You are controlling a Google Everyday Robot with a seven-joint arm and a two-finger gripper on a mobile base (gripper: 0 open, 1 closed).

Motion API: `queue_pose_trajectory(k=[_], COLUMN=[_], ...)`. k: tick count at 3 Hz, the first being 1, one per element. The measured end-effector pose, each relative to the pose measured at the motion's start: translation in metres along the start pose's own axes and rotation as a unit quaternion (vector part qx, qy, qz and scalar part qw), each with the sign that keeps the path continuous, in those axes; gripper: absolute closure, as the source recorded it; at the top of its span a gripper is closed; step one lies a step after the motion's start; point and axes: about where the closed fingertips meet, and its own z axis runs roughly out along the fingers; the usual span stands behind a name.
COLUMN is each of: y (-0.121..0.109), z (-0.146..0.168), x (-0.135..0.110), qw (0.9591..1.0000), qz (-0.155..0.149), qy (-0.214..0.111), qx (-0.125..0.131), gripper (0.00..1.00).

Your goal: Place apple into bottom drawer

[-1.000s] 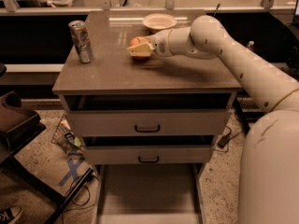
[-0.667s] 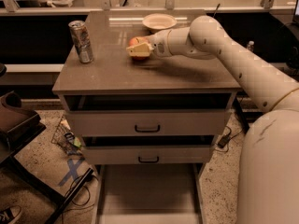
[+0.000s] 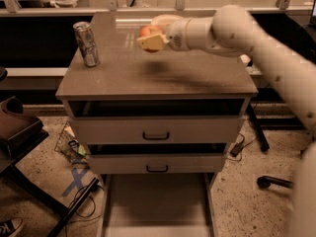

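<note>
My gripper (image 3: 149, 39) is over the back middle of the grey cabinet's top, shut on the red-orange apple (image 3: 147, 32), which it holds a little above the surface. The white arm reaches in from the right. The bottom drawer (image 3: 155, 204) is pulled out at the bottom of the view, and its flat grey floor shows between pale side walls. The two upper drawers (image 3: 156, 131) are in, with black handles on their pale fronts.
A drink can (image 3: 86, 44) stands upright at the left of the cabinet top (image 3: 128, 75). A white bowl (image 3: 165, 19) sits at the back, partly behind the gripper. A dark seat (image 3: 17, 132) and cables lie at the left on the floor.
The gripper has lifted the apple off the cabinet top and shifted it slightly; the apple now hangs above the surface. The can and drawers have not moved.
</note>
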Motion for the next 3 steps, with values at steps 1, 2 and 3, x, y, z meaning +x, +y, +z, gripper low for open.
queue_pose_trajectory(k=[1,2,3], y=[0.032,0.069,0.089], z=[-0.075,-0.138,-0.197], x=[-0.016,-0.008,0.034], qw=[0.9992,0.9977,0.9970], qz=[-0.029,-0.055,-0.047], qy=[-0.001,0.016,0.046], qx=[0.027,0.037,0.040], gripper=[1.00,1.00,1.00])
